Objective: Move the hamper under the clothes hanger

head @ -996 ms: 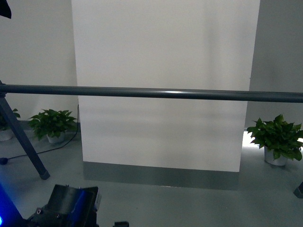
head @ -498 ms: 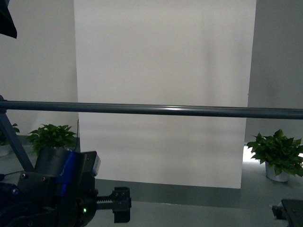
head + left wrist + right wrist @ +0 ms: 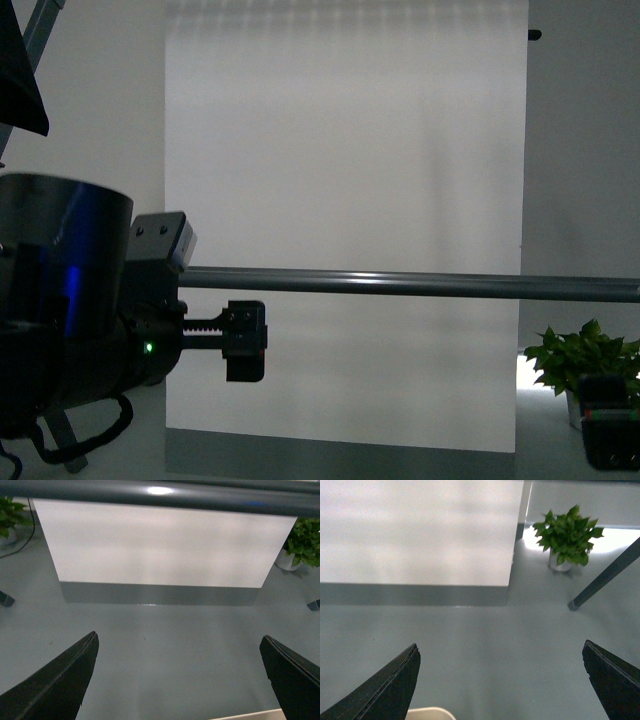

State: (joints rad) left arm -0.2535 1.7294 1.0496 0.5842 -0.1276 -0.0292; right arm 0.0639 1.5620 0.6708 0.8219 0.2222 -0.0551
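My left arm has risen beside the dark grey tubular clothes hanger (image 3: pixel 400 284); both grippers (image 3: pixel 180 680) (image 3: pixel 500 680) gape empty over smooth grey floor (image 3: pixel 165 650), facing a white wall panel (image 3: pixel 345 200).

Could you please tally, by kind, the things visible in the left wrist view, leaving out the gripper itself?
Potted plants: 2
Clothes hanger: 1
White panel: 1
Pale rim at the picture's edge, too little showing to name: 1
Total: 5
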